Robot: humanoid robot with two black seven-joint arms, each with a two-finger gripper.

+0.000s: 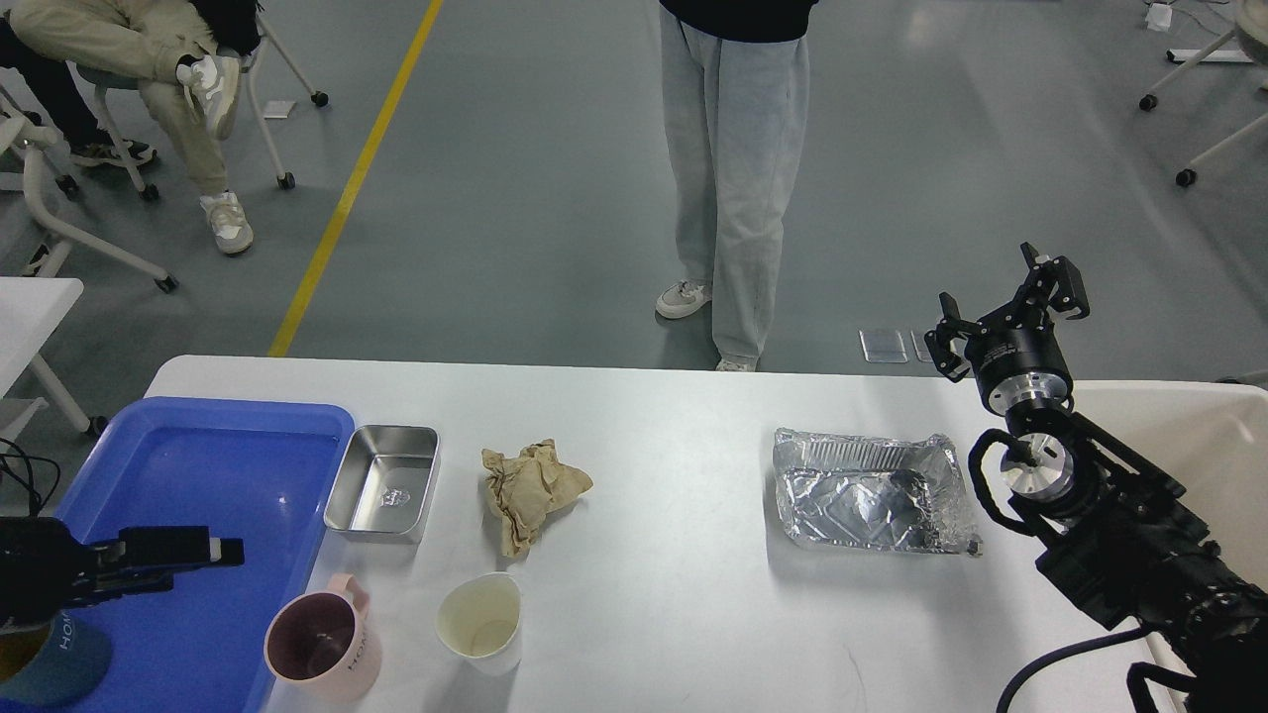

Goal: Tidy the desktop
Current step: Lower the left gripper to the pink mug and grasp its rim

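The white desktop (684,624) carries a steel box (384,483), crumpled brown paper (530,490), a crushed foil tray (867,492), a white paper cup (481,622) and a pink mug (323,651). The mug stands at the front right corner of the blue tray (218,446). My left gripper (203,560) reaches in well above the blue tray, just left of and above the pink mug. Its fingers are slightly apart and empty. My right gripper (1003,297) is open and empty, raised above the table's far right edge, behind the foil tray.
A dark blue cup (50,659) sits in the blue tray's front left corner under my left arm. An off-white bin (1199,436) stands at the right, behind my right arm. A person (733,178) stands just beyond the table's far edge.
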